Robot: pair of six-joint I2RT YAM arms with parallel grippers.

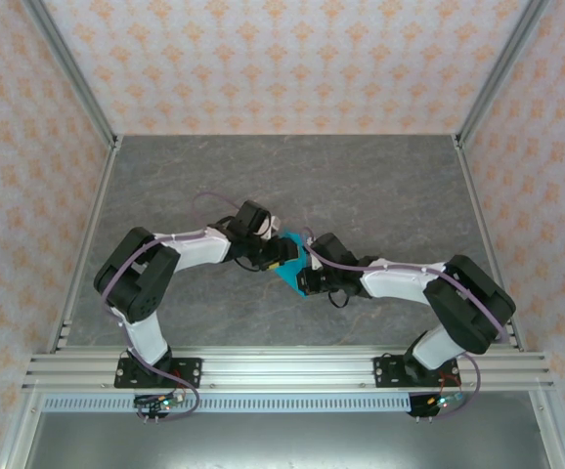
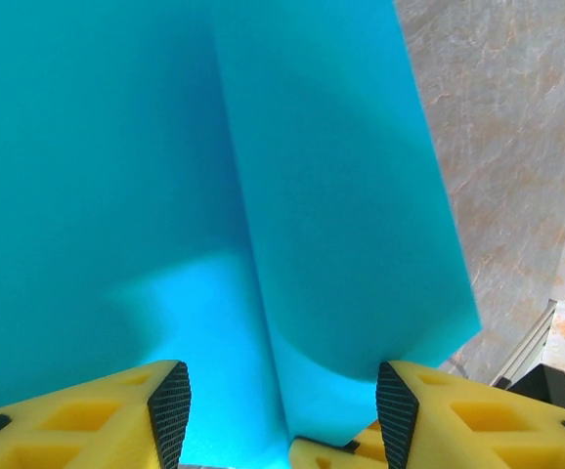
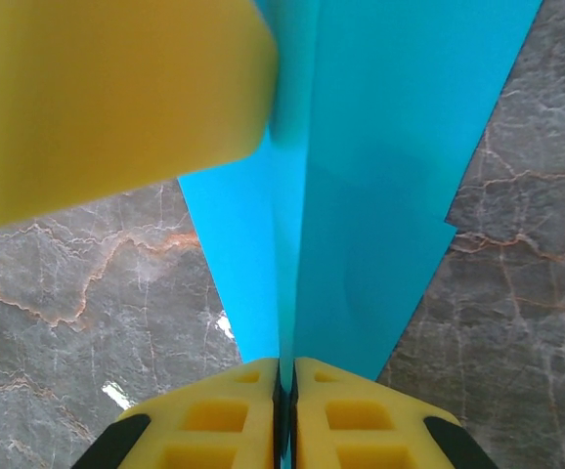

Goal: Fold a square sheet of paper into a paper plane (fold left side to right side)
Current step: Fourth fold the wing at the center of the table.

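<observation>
Right wrist, bottom centre: right gripper (image 3: 284,379) clamps the blue paper (image 3: 380,147).
I see the left gripper (image 2: 282,412) spread open astride that paper.

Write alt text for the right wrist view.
The right gripper is shut on the narrow near end of a creased cyan-blue paper sheet, which widens upward against the grey marbled table. A blurred yellow finger overlaps it at upper left.

The middle of the table (image 1: 380,186) is crowded: the left gripper (image 1: 271,256) blocks the folded paper (image 1: 289,264) from 10 o'clock, the right gripper (image 1: 305,278) from 4. Bare tabletop lies open from 11 through 2 o'clock; frame rails (image 1: 89,234) bound 9 and 3.
</observation>
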